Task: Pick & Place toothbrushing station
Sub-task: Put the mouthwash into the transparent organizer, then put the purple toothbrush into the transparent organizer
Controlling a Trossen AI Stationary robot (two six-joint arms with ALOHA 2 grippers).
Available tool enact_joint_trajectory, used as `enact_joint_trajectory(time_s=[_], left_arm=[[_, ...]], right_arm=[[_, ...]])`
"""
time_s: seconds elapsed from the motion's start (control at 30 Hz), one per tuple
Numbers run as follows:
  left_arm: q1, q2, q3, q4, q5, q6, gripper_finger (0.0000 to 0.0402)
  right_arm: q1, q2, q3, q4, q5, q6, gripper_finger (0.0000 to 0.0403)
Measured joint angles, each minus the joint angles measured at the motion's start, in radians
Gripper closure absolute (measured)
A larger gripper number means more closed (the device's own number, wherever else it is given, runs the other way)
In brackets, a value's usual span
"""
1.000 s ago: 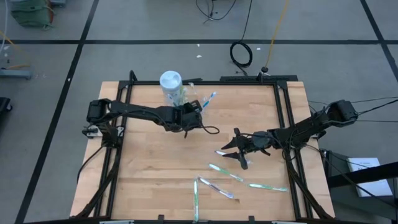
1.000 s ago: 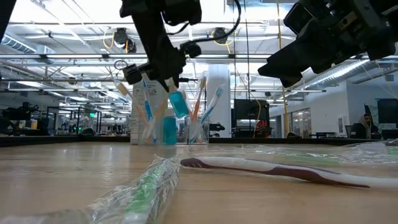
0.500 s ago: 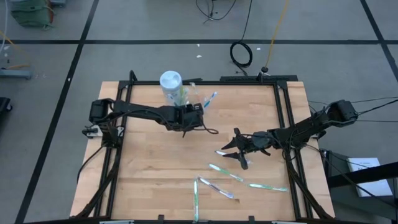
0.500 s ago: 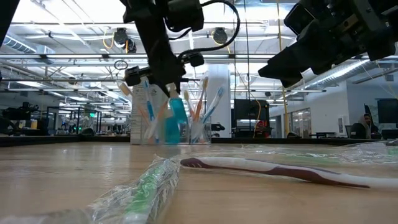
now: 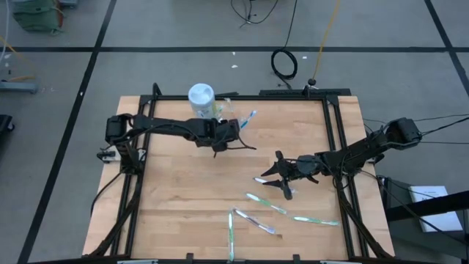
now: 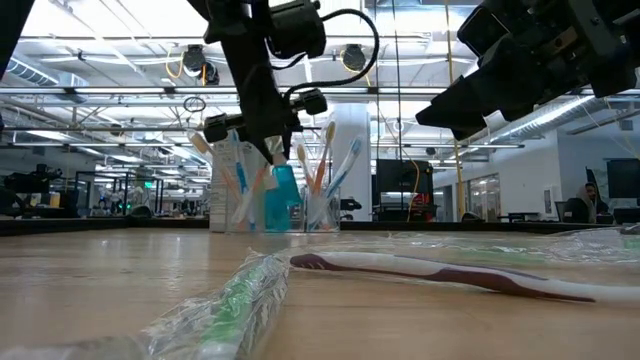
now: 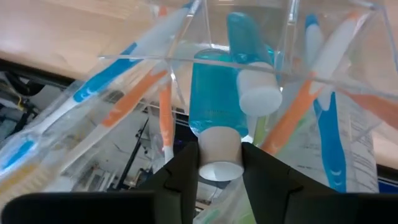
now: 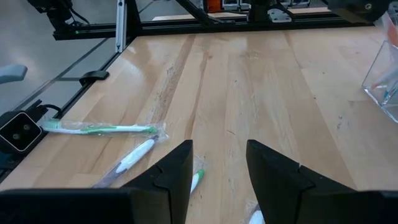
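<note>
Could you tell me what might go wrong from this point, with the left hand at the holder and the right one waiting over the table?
1. The left hand is open around only the white cap of the blue tube at the crowded holder; the tube could catch on a brush and tip.
2. Pulling away, it might drag the light holder.
3. The open right hand hovers by wrapped toothbrushes; slick wrap may slip.

The floor [image 5: 183, 66] is grey with dark lines. A black cable coil [image 5: 284, 64] lies on it. Behind the wooden tabletop [image 6: 100, 280], bright ceiling lights [image 6: 120, 40] and desks with monitors [image 6: 395, 190].
</note>
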Motion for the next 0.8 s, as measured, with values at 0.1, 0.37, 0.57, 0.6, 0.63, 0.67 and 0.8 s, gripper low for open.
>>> enact_joint_trajectory(time_s=[0.1,0.37,0.57,0.6,0.63,0.67,0.8], left_arm=[[0.015,0.0,0.0,0.006,0.016,0.023,0.0265],[0.032,0.0,0.0,0.04,0.016,-0.022,0.0212],[0.028,0.0,0.0,0.11,0.073,-0.155,0.02],[0.025,0.0,0.0,0.124,0.077,-0.185,0.0203],[0.021,0.0,0.0,0.139,0.077,-0.22,0.0207],[0.018,0.0,0.0,0.156,0.078,-0.258,0.0211],[0.002,-0.002,0.0,0.205,0.079,-0.403,0.0234]], right_arm=[[0.0,0.0,0.0,0.0,0.0,0.0,0.0261],[0.0,0.0,0.0,0.0,0.0,-0.001,0.0261],[0.0,0.0,0.0,0.0,0.0,-0.003,0.0261],[0.0,0.0,0.0,-0.001,0.0,-0.003,0.0261],[0.0,0.0,0.0,-0.001,0.0,-0.003,0.0261],[0.0,0.0,0.0,-0.001,0.0,-0.003,0.0261],[0.0,0.0,0.0,-0.002,0.0,-0.004,0.0261]])
